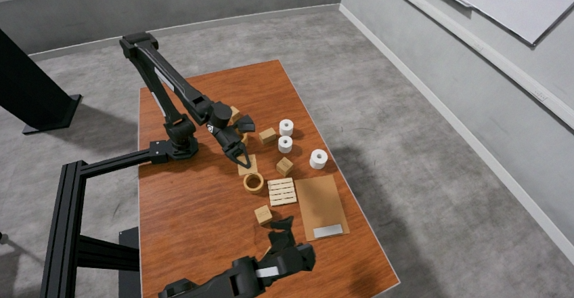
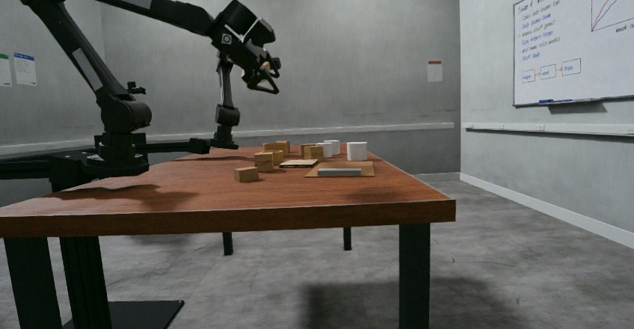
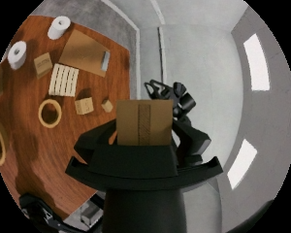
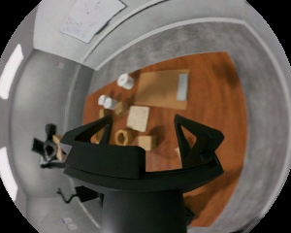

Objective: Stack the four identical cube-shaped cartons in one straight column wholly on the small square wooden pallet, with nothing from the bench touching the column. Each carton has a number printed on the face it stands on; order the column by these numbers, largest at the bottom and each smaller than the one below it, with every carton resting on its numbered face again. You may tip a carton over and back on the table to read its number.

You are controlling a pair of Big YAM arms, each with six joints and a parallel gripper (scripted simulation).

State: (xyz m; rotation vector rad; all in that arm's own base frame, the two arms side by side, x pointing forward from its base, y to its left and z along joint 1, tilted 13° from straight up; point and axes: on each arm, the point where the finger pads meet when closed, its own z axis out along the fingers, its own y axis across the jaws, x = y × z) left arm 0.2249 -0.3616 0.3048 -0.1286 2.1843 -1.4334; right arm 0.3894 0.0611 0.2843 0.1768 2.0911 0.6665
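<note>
With your left gripper (image 1: 246, 163) (image 3: 144, 117) clamped on a carton (image 1: 251, 169) (image 3: 152, 111) aloft, well apart from the pallet (image 1: 281, 191) (image 2: 297, 163) (image 3: 63, 80) (image 4: 138, 117), and your right (image 1: 283, 227) (image 2: 273, 78) (image 4: 142, 120) spread around nothing, tilt it slowly to read its number (tape isn't the answer), keeping its base orientation in mind.

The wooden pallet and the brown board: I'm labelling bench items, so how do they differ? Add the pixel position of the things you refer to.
The pallet (image 1: 282, 193) (image 2: 297, 163) (image 3: 64, 80) (image 4: 138, 118) is pale; the board (image 1: 321, 202) (image 2: 345, 164) (image 3: 82, 52) (image 4: 155, 89) is brown. The pallet is slatted and smaller; the board is plain-surfaced, larger, with a grey strip (image 1: 327, 231) (image 2: 339, 172) (image 3: 105, 61) (image 4: 182, 87). Both lie flat.
</note>
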